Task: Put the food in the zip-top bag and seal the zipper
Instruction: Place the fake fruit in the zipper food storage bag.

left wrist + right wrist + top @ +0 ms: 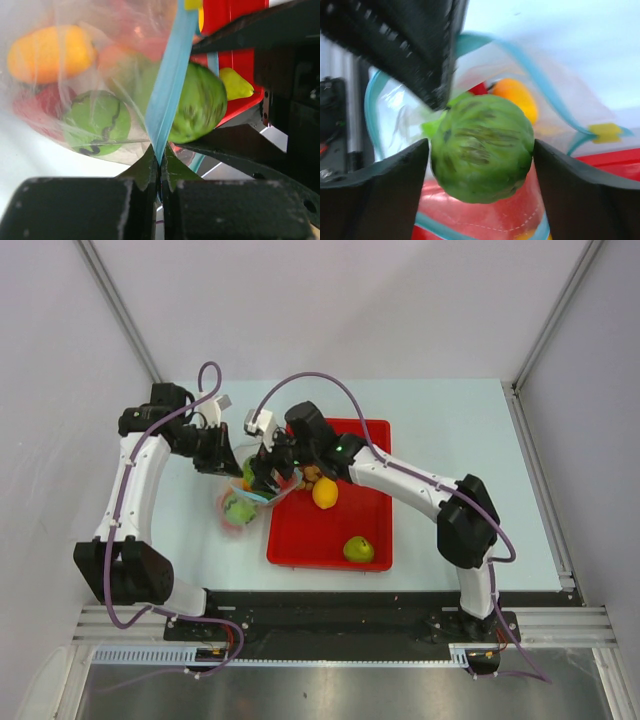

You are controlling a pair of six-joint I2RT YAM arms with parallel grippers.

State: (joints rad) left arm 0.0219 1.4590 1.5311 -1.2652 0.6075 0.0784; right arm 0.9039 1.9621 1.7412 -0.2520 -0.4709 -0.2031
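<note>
Pincers first. Left pincer (160,156): jaws pressed together, clamped on the light-blue zipper (170,85), which rises from between the tips as a taut strip. Right pincer (481,146): jaws wide, one finger on each side of a green round fruit (480,156); both pads look to touch it, though the fruit is blurred. It sits at the open mouth of the zip-top bag (236,508), inside the curve of the blue strip.

Bag contents, left wrist view: an orange-yellow mango (50,54), a green striped fruit (97,120) and a red piece (42,102), all behind clear, creased plastic. A yellow slider tab (606,132) rides on the zipper.

Landmark: red tray (300,540).
- Bag hangs from the left pincer above the pale bench (450,440) just off the tray's left side, its mouth reaching over the left rim near the far corner.
- Both pincers meet over that same far-left corner.
- Yellow lemon (325,493) rests inside the tray, near its middle.
- Second green fruit (358,549) lies in the tray's near-right corner, well apart from the lemon.
- Small brown bits lie beside the lemon, too small to name.
</note>
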